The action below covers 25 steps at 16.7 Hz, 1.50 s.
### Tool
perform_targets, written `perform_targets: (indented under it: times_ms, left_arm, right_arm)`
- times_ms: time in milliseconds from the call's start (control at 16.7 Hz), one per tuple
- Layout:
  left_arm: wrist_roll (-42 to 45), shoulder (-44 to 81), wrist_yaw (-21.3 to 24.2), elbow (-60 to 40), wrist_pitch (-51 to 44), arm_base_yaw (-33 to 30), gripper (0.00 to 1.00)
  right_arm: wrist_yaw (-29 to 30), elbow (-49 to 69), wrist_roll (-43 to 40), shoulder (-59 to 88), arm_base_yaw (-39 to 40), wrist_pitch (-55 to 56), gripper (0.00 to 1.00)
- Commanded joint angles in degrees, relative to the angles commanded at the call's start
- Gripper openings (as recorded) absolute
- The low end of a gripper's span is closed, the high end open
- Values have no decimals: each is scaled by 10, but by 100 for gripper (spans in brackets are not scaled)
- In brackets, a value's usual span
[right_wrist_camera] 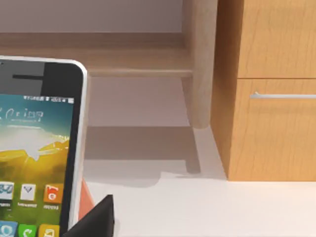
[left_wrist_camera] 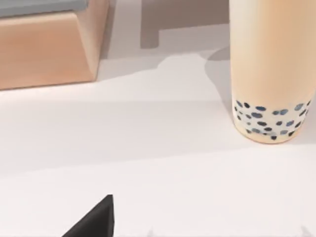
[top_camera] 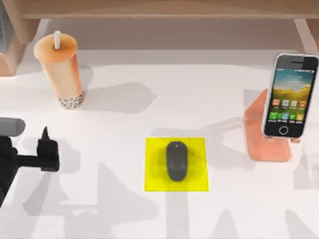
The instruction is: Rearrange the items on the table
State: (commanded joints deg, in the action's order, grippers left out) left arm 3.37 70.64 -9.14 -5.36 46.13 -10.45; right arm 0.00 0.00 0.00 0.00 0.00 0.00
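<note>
Now your left gripper (top_camera: 47,144) hovers at the table's nine o'clock edge, holding nothing; whether its fingers are spread or closed you cannot tell from these angles. Just beyond it, toward eleven o'clock, the bubble-tea cup (top_camera: 61,69) stands upright on the table (top_camera: 124,214), and your left wrist view has its pearl-speckled base close ahead. Out at the centre, the mouse (top_camera: 176,161) already lies on the yellow pad (top_camera: 154,181), and at three o'clock the smartphone (top_camera: 289,94) already leans on the pink stand (top_camera: 259,134). Your right gripper (right_wrist_camera: 96,219) looks parked close by the phone, a dark fingertip showing in its wrist view; its opening is unclear too.

Judging by that, the cup is the item left to deal with. Your next move likely calls for advancing the left gripper toward eleven o'clock, centring on the cup's lower body, and closing gently so it stays upright.
</note>
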Motion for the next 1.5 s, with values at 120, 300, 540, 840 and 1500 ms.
perform_targets:
  times_ms: [120,300,540,840,1500]
  left_arm:
    - [-1,103,-10,-25,75,-13,100]
    - [-6,239,-22,-72,182,-27,100]
    - [-16,377,-29,-144,307,-42,100]
    - [-28,484,-31,-224,423,-52,100]
    - [-32,523,-30,-272,445,-46,100]
  right_arm:
    - [0,0,0,0,0,0,100]
    - [0,0,0,0,0,0,100]
    - [0,0,0,0,0,0,100]
    - [0,0,0,0,0,0,100]
    - [0,0,0,0,0,0,100]
